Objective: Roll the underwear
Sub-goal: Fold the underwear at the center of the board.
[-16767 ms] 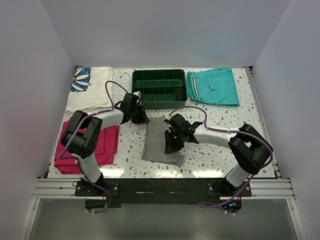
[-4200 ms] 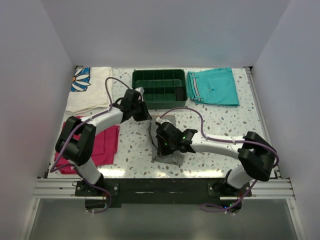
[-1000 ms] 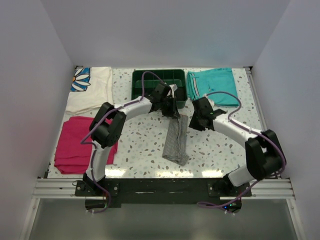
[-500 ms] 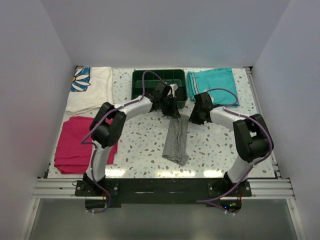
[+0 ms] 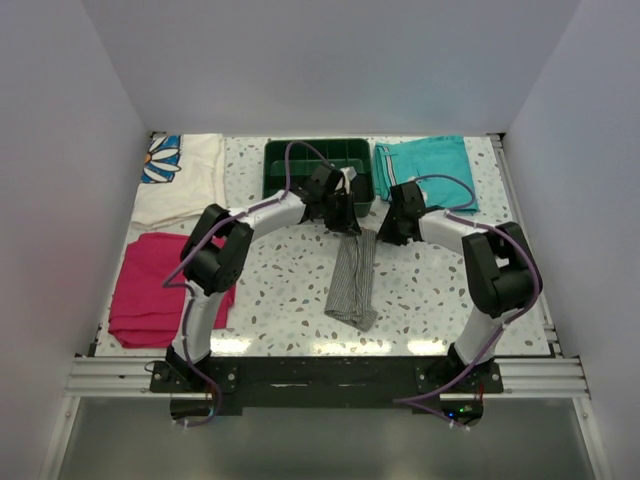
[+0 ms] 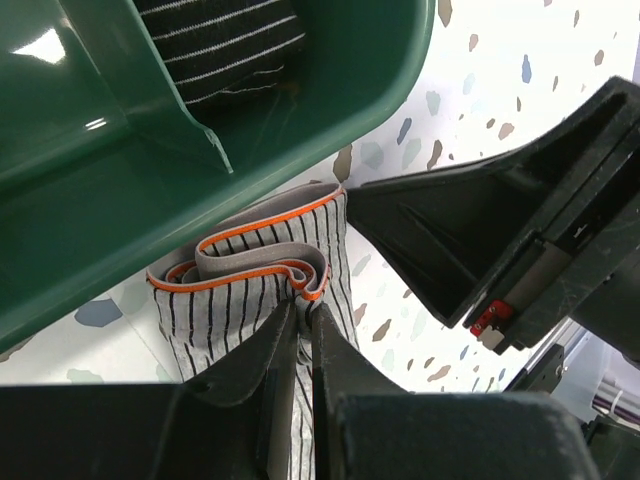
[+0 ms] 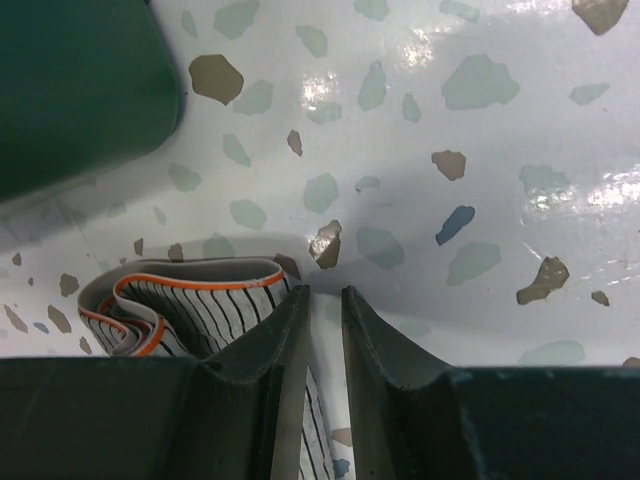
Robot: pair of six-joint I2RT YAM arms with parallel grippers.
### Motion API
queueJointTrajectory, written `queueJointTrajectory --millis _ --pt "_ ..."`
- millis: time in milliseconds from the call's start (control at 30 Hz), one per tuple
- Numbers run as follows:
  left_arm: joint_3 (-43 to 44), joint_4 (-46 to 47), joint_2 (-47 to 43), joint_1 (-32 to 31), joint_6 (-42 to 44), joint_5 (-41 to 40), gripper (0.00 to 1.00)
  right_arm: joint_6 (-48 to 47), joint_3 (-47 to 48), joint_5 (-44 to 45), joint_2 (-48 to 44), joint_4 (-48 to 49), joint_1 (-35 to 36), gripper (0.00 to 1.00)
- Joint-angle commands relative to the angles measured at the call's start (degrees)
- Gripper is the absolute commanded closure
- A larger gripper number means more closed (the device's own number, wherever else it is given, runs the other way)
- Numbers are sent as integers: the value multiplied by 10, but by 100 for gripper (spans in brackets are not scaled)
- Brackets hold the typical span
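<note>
The underwear (image 5: 352, 285) lies as a long narrow folded strip of grey-and-white stripes running from the green tray (image 5: 300, 165) toward the near edge. My left gripper (image 5: 345, 222) sits at its far end, just in front of the tray. In the left wrist view this gripper (image 6: 303, 305) is shut on the bunched orange-trimmed waistband of the underwear (image 6: 250, 270). My right gripper (image 5: 383, 236) is at the strip's far right corner. In the right wrist view its jaws (image 7: 323, 295) stand narrowly open over bare table, the left finger touching the underwear (image 7: 200, 300) edge.
Teal shorts (image 5: 430, 172) lie right of the tray, close behind the right arm. A magenta cloth (image 5: 160, 285) and a white flowered cloth (image 5: 180, 175) are on the left. A dark striped garment (image 6: 220, 40) sits in a tray compartment. The tray wall (image 6: 330, 120) is just behind both grippers.
The right gripper has shifted right and back toward the strip's far corner, its arm folding in. The left gripper has closed on the waistband and moved right.
</note>
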Motion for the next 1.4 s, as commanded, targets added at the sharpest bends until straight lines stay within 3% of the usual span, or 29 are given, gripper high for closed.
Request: queueJointTrajectory --millis 0,967,1367 --pt "24 8 7 -3 -1 25 98 -3 19 0 21 12 -4 76" --pt "33 65 33 -20 -45 35 97 -9 -1 0 16 11 -5 74" --pt "54 46 32 -18 -29 16 63 -3 -35 34 -63 -4 -5 64"
